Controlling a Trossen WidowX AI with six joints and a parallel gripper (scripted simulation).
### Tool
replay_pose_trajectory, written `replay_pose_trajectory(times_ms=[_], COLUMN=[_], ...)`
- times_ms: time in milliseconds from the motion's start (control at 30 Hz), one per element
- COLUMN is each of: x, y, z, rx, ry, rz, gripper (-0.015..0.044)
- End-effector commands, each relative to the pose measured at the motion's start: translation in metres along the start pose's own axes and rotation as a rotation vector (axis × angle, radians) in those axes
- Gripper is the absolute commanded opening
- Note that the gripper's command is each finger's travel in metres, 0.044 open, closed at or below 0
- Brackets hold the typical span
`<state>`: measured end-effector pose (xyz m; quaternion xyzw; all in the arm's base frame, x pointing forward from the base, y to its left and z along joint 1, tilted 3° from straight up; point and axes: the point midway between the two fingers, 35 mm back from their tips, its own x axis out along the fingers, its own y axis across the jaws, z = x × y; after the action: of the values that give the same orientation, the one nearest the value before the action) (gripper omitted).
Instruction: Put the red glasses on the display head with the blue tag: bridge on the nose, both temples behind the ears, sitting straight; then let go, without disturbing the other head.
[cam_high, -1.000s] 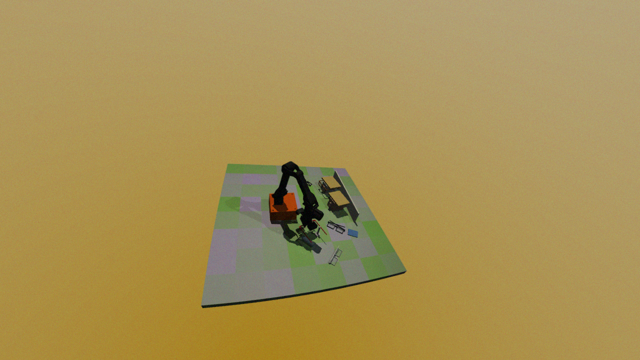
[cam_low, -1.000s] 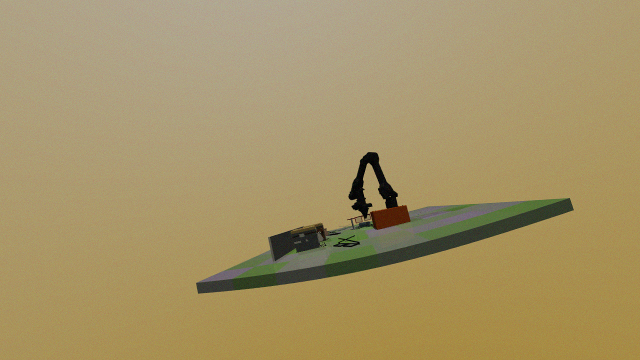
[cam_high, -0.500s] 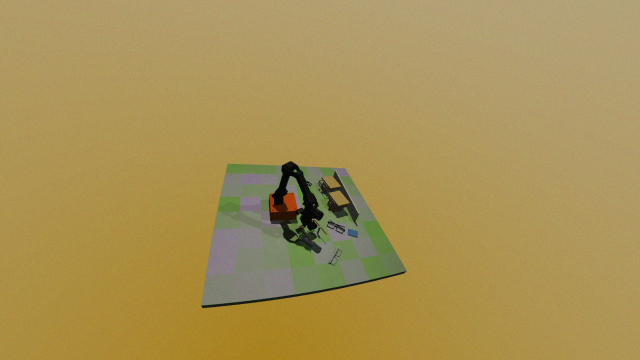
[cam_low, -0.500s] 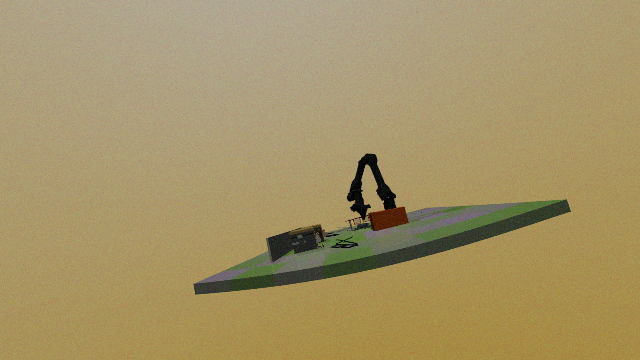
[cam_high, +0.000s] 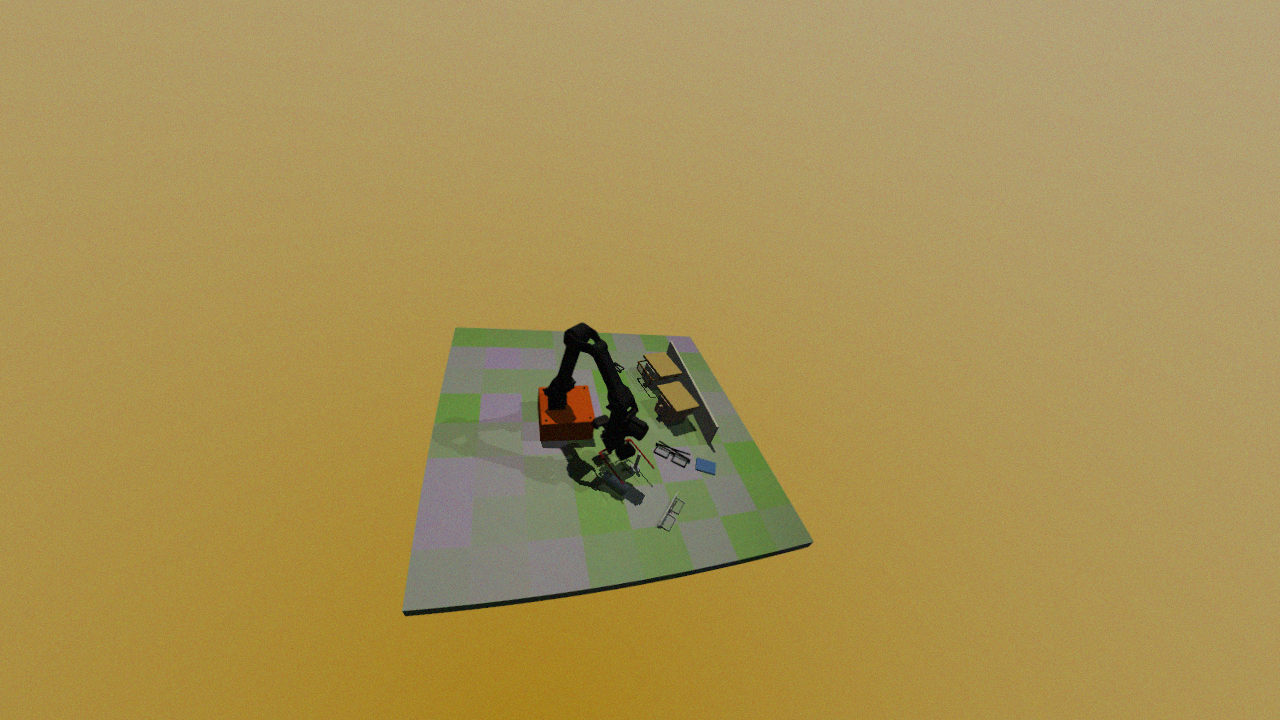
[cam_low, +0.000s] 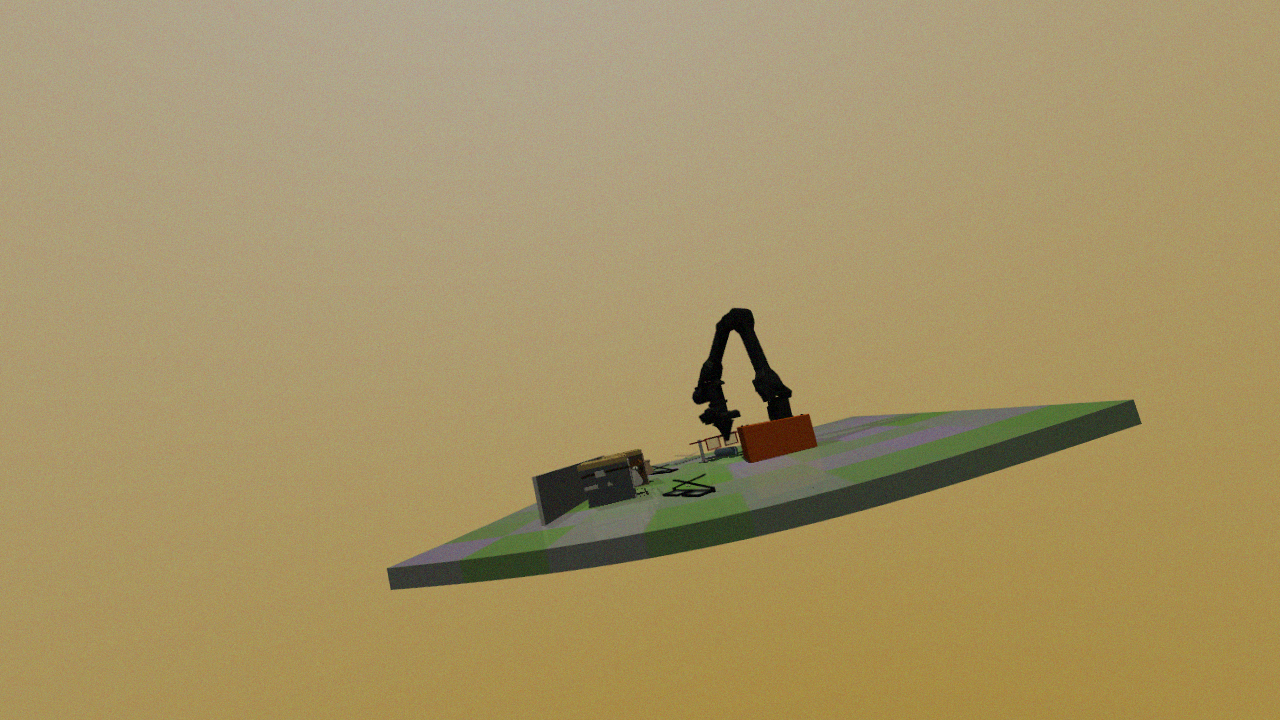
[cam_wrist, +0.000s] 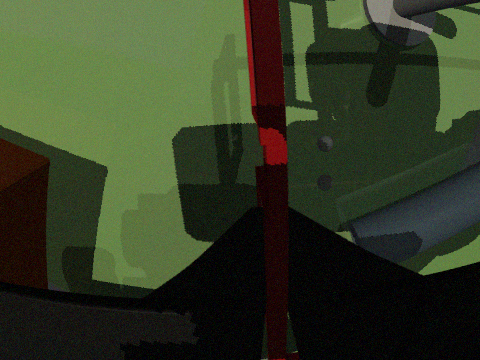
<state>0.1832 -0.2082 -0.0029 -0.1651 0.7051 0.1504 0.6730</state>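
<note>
The red glasses (cam_high: 641, 453) (cam_low: 706, 441) (cam_wrist: 270, 75) hang above the table with a long red bar running up the wrist view. My gripper (cam_high: 623, 454) (cam_low: 726, 436) (cam_wrist: 268, 220) is shut on them, pointing down. Two tan-topped shapes, a nearer one (cam_high: 677, 396) and a farther one (cam_high: 662, 364), stand side by side in front of a wall and seem to be the display heads; the glasses are well away from both. The nearer one has a reddish front. Their noses and ears are too small to tell, and no blue tag can be made out on either.
A small stand with a pale disc (cam_wrist: 385, 17) and a blue-grey cylinder (cam_wrist: 435, 210) (cam_low: 725, 452) lie below the glasses. Black glasses, a blue block (cam_high: 705, 466) and thin pale glasses lie to their right. The orange base (cam_high: 566, 430) (cam_low: 776, 437) (cam_wrist: 22, 215) is close by. A wall (cam_low: 556, 497) stands behind the tan-topped shapes.
</note>
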Motion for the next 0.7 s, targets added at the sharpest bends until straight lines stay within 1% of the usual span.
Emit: replay_pose_trajectory(times_ms=[0,267,467,667], x=[-0.011,-0.059,-0.061,-0.061], y=[-0.003,-0.002,-0.001,0.006], z=[0.003,0.006,0.008,0.030], rx=[0.002,0.002,0.011,0.101], ry=[0.001,0.001,0.000,-0.004], rz=[-0.008,-0.008,-0.008,-0.008], gripper=[0.0000,0.0000,0.0000,0.0000])
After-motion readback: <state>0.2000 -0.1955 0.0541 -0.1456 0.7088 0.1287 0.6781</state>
